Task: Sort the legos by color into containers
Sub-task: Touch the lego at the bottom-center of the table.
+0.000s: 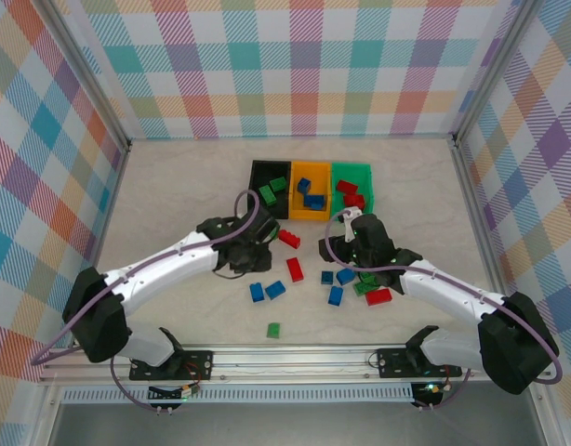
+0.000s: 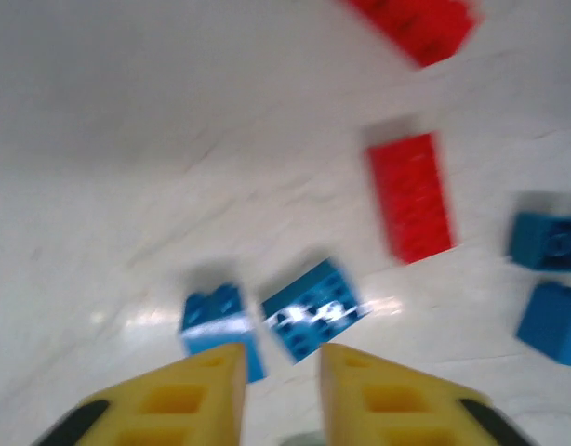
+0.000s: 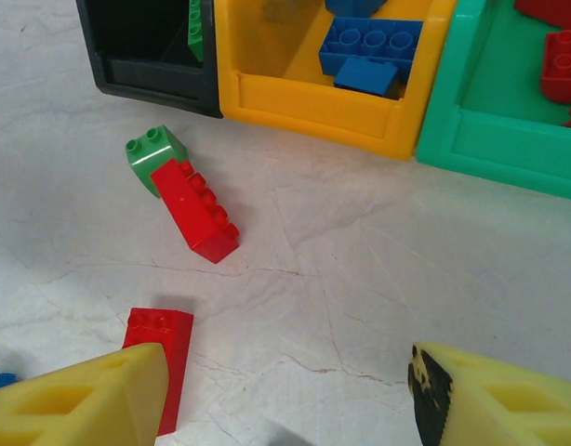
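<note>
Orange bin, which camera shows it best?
The top camera: it shows the whole orange bin from above, with blue bricks inside. The right wrist camera sees it closer, but just its front wall and part of the inside; the back is cut off.

Three containers (image 1: 311, 216) stand in a row at the far middle of the table (image 1: 174, 204): left bin (image 3: 160, 74), middle bin (image 3: 313, 102), right bin (image 3: 509, 149), side by side, with legos (image 1: 313, 200) in each. Out front, a long brick (image 1: 288, 238) lies before the left-middle seam. A small brick (image 3: 155, 153) touches its far end, maybe tucked under. A second long brick (image 1: 295, 269) lies nearer, and left of that are two side by side (image 1: 257, 292). Right of those is a cluster (image 1: 335, 295). A lone brick (image 1: 273, 330) lies nearest the bases.
</note>
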